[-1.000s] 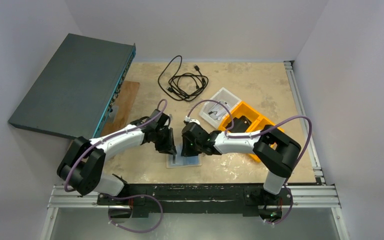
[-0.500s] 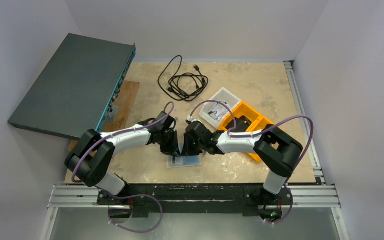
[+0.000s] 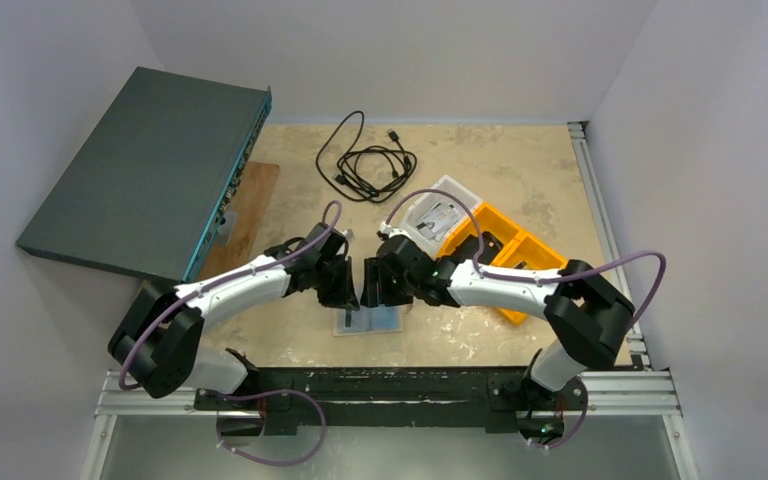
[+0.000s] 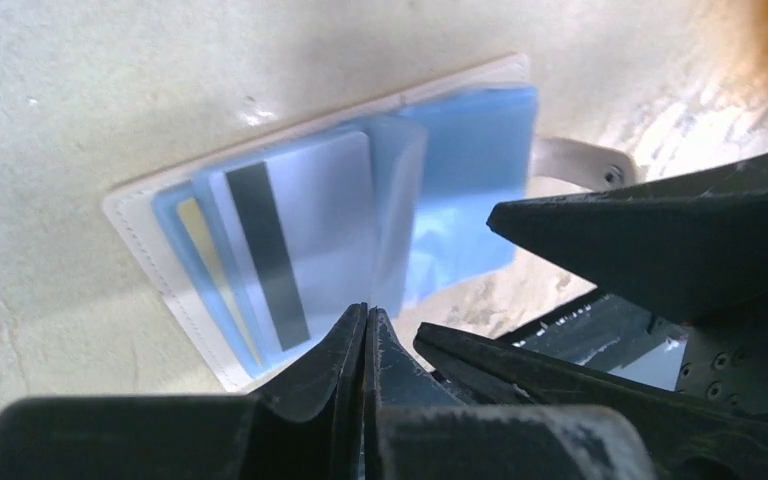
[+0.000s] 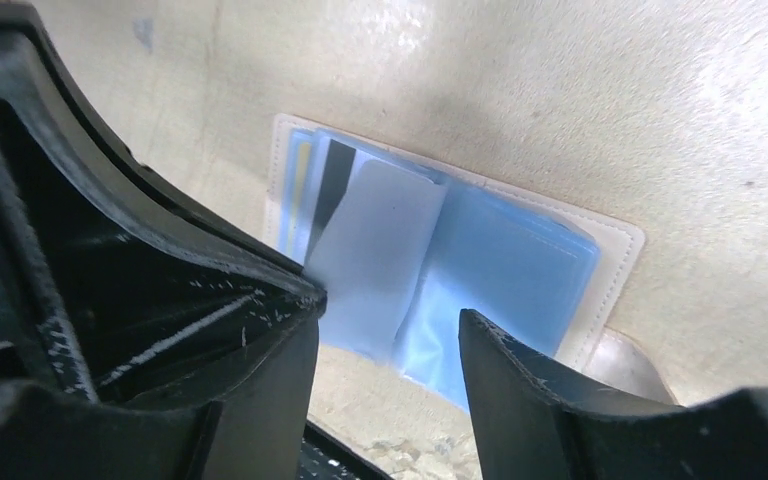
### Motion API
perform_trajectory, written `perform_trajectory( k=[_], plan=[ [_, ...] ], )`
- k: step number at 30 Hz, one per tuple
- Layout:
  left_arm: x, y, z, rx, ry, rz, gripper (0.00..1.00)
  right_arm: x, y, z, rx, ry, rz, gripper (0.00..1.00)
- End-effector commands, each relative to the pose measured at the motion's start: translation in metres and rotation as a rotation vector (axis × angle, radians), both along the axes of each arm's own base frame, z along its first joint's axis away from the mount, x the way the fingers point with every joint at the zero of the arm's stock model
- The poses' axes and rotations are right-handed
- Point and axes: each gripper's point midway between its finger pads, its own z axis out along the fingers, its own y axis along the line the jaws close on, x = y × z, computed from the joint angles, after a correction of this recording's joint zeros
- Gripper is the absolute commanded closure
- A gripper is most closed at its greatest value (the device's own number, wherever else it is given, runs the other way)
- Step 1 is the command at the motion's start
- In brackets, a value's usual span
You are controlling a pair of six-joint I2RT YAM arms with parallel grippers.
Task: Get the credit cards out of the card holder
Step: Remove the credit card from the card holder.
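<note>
Cream-edged and blue inside, the card holder (image 3: 372,321) lies open on the desk (image 3: 520,170), with the orange bin (image 3: 488,216) beyond it to the right. Above it the left tool (image 4: 365,320) is pressed narrow at a striped grey card's (image 4: 300,230) edge, and the right tool (image 5: 390,305) gapes wide.

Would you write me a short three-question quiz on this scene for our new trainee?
1. Short answer: what colour is the inside of the card holder?
2. True or false: the card holder lies folded shut.
3. Multiple choice: which gripper is open? A. left gripper B. right gripper C. neither

Key: 1. light blue; 2. false, it lies open with a striped card showing; 3. B.
</note>
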Motion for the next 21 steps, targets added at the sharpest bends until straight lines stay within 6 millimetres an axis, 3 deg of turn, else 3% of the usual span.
perform_trajectory(
  k=[1,7,13,21],
  plan=[
    [-0.002,-0.014,0.023,-0.04,-0.056,-0.028,1.0,0.015,-0.009,0.035,-0.004,-0.087,-0.049,0.46],
    [0.001,-0.042,0.027,-0.086,-0.054,-0.072,0.93,0.018,-0.041,0.041,-0.045,-0.117,-0.141,0.46],
    [0.012,-0.071,0.024,-0.145,-0.036,-0.102,0.78,0.013,-0.074,0.046,-0.066,-0.14,-0.225,0.46],
    [0.018,-0.092,0.007,-0.18,0.017,-0.118,0.59,0.004,-0.09,0.048,-0.052,-0.131,-0.266,0.46]
  ],
)
